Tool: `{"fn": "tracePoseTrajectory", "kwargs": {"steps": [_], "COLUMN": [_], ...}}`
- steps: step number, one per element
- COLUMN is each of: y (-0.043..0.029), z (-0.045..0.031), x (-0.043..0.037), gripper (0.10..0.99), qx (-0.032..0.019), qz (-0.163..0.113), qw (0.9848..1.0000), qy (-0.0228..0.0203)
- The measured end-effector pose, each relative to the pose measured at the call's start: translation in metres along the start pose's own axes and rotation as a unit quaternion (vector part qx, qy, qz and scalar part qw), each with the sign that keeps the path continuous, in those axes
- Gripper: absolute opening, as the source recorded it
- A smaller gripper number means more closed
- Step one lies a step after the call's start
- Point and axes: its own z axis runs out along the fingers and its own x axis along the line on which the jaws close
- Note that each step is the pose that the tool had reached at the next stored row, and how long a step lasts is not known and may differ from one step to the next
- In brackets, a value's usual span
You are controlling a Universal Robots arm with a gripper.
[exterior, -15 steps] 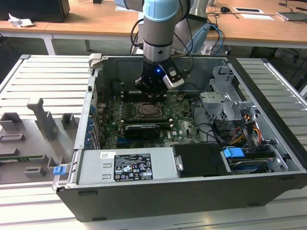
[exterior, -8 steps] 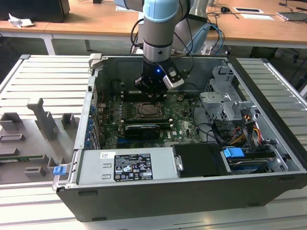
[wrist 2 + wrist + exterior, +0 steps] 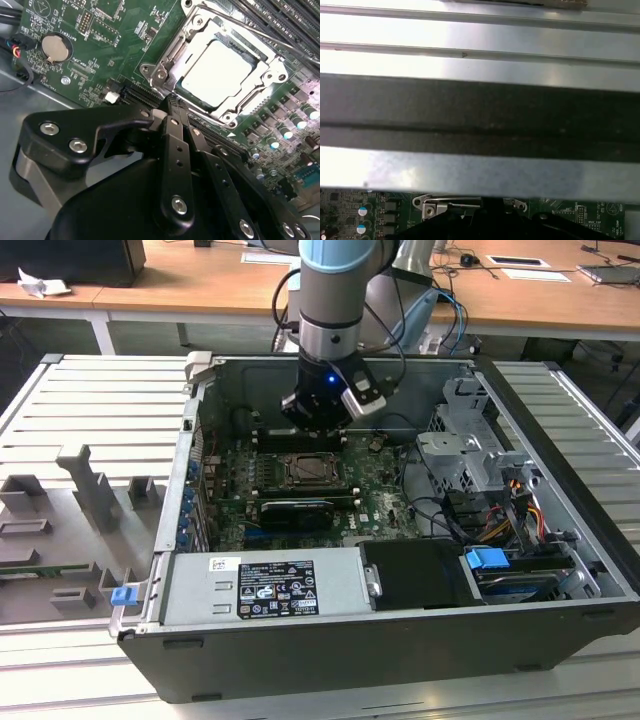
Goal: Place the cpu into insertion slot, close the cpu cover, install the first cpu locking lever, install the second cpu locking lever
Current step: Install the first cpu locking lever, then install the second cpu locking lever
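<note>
Inside the open computer case (image 3: 560, 570), the green motherboard (image 3: 100, 55) carries the insertion slot (image 3: 250, 107), where the cpu (image 3: 217, 72) sits under the closed cpu cover (image 3: 272, 65). The gripper (image 3: 172, 100) hangs just beside the socket's edge, its fingers pressed together and holding nothing, their tips pointing at the cover's rim.

In the second wrist view we see the gripper (image 3: 172, 107) with its fingers pressed together, its black body cut off by the picture's edge, and its tips covering the near edge of the cpu cover (image 3: 220, 75). In the exterior view the arm's wrist hides the far part of the green board (image 3: 375, 490), and the cpu (image 3: 308, 471) socket there is small but plain to see. In the first wrist view a blurred grey chassis wall (image 3: 480, 115) hides most of the board.
</note>
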Motion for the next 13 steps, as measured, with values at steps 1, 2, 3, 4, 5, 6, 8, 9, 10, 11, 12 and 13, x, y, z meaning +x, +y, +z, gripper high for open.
{"fn": "tracePoseTrajectory", "kwargs": {"steps": [1, 2, 3, 4, 5, 6, 8, 9, 10, 11, 12, 13], "y": [-0.0008, -0.0013, -0.0017, -0.0024, -0.0029, -0.0040, -0.0053, -0.0058, -0.0063, -0.0065, -0.0066, -0.0070], "z": [-0.0001, -0.0001, -0.0001, -0.0002, -0.0002, -0.0003, -0.0003, -0.0004, -0.0004, -0.0004, -0.0004, -0.0005], "x": [0.0001, 0.0001, 0.0001, 0.0001, 0.0002, 0.0002, 0.0003, 0.0003, 0.0003, 0.0004, 0.0003, 0.0004], "gripper": [0.106, 0.106, 0.106, 0.106, 0.106, 0.106, 0.106, 0.106, 0.106, 0.106, 0.106, 0.106], "qx": [0.0000, 0.0000, 0.0000, 0.0000, 0.0000, 0.0001, -0.0001, 0.0000, 0.0000, 0.0000, 0.0000, 0.0000], "qz": [0.000, 0.000, 0.000, 0.000, 0.000, 0.000, 0.000, 0.000, 0.000, 0.000, 0.000, 0.000], "qw": [1.0000, 1.0000, 1.0000, 1.0000, 1.0000, 1.0000, 1.0000, 1.0000, 1.0000, 1.0000, 1.0000, 1.0000], "qy": [0.0000, 0.0000, 0.0000, 0.0000, 0.0000, 0.0000, 0.0000, 0.0000, 0.0000, 0.0000, 0.0000, 0.0000]}}
